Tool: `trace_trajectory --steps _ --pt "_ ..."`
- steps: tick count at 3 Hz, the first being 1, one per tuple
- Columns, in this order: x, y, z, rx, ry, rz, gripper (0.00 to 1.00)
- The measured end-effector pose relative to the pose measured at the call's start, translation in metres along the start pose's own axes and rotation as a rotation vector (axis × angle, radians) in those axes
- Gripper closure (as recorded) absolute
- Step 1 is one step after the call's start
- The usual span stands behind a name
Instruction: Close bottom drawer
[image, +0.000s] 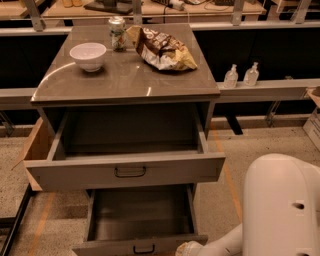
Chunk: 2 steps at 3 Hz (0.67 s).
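The bottom drawer is the narrower grey metal drawer, pulled open at the bottom of the camera view, with a low front panel and a small dark bail handle. Its inside looks empty. Above it the wider, taller-fronted grey drawer is also pulled open. My gripper is at the right end of the bottom drawer's front panel, at the lower frame edge, on the end of my white arm. It is mostly cut off by the frame.
The grey cabinet top carries a white bowl, a can and a chip bag. Two small bottles stand on a ledge at right. A cardboard piece leans at the cabinet's left.
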<state>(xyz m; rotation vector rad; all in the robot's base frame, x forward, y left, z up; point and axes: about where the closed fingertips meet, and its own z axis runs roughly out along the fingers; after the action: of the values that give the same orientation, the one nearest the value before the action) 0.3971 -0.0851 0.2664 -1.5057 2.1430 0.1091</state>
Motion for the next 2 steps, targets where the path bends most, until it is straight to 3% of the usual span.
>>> trace_trajectory --steps 2 --pt "0.032 -0.009 0.043 0.051 0.043 0.005 1.0"
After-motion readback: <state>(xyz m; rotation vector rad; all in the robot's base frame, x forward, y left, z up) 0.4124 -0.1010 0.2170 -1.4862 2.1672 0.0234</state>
